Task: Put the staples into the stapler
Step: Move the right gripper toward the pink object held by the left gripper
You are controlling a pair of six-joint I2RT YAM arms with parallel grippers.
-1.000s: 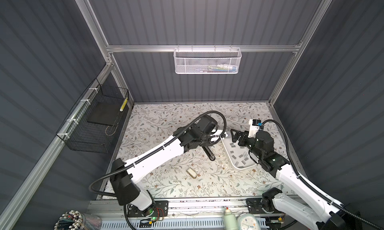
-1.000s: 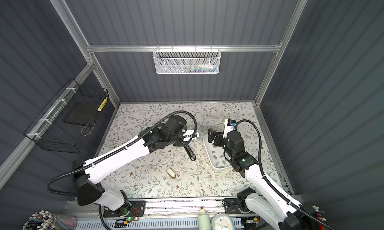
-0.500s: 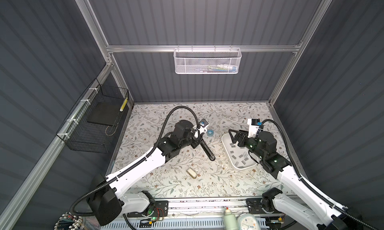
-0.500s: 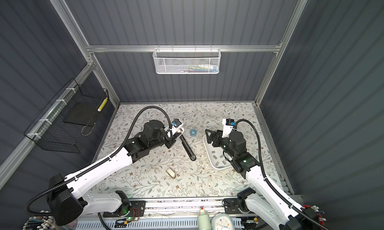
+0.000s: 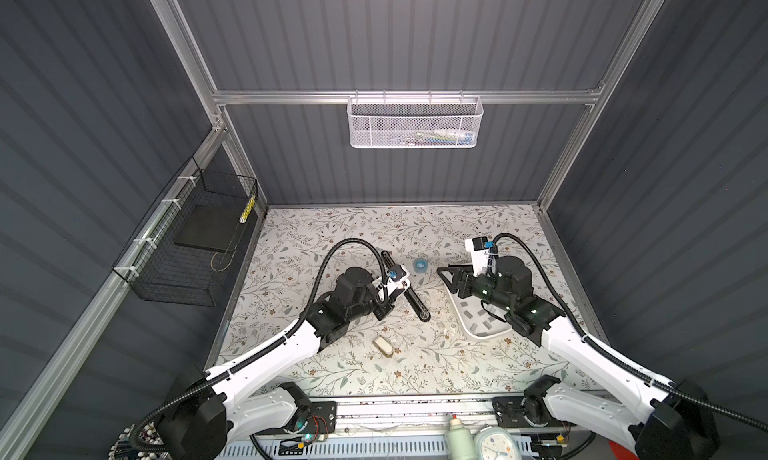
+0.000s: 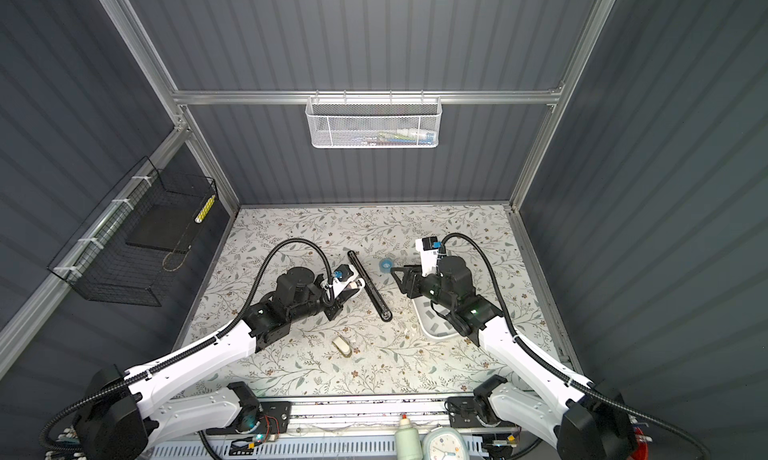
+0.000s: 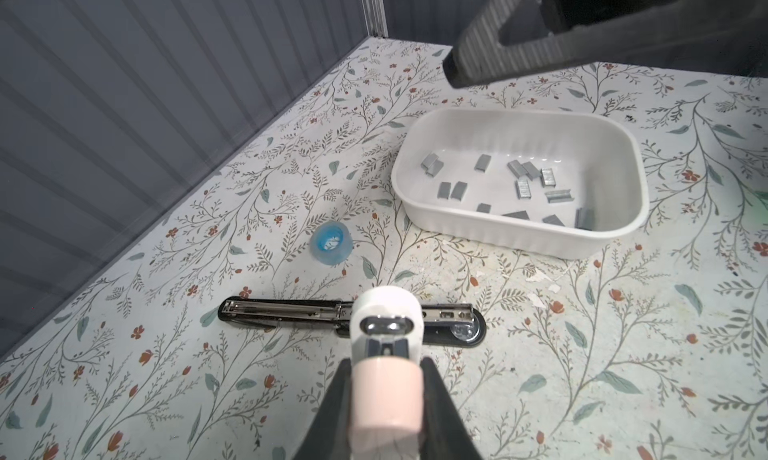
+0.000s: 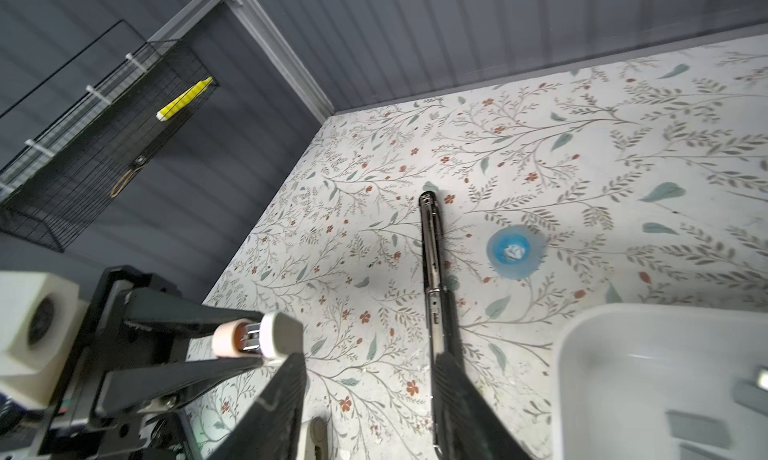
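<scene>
A floral table [image 5: 332, 229] is seen from above. The black stapler [image 5: 417, 307] is hinged open flat. It lies mid-table, running from 11 to 5 o'clock.

The left gripper [image 7: 386, 364] sits on the stapler's 9 o'clock side. Its jaws are clamped on a small pink-and-white object [image 7: 386, 399], whose tip is close beside the stapler's middle.

The staples [image 7: 523, 169] are short grey strips scattered in a white tray [image 7: 519, 239] at the stapler's 3 o'clock. The right gripper [image 8: 370, 356] hovers over the tray's 10 o'clock corner, jaws partly apart with nothing between them. The staples lie below it toward 5 o'clock, untouched. A blue cap [image 5: 420, 265] stands between the stapler and this gripper.

Compared with a second ago, the left gripper has drawn back from beside the tray toward 9 o'clock, uncovering the cap. The stapler and tray have not moved.
</scene>
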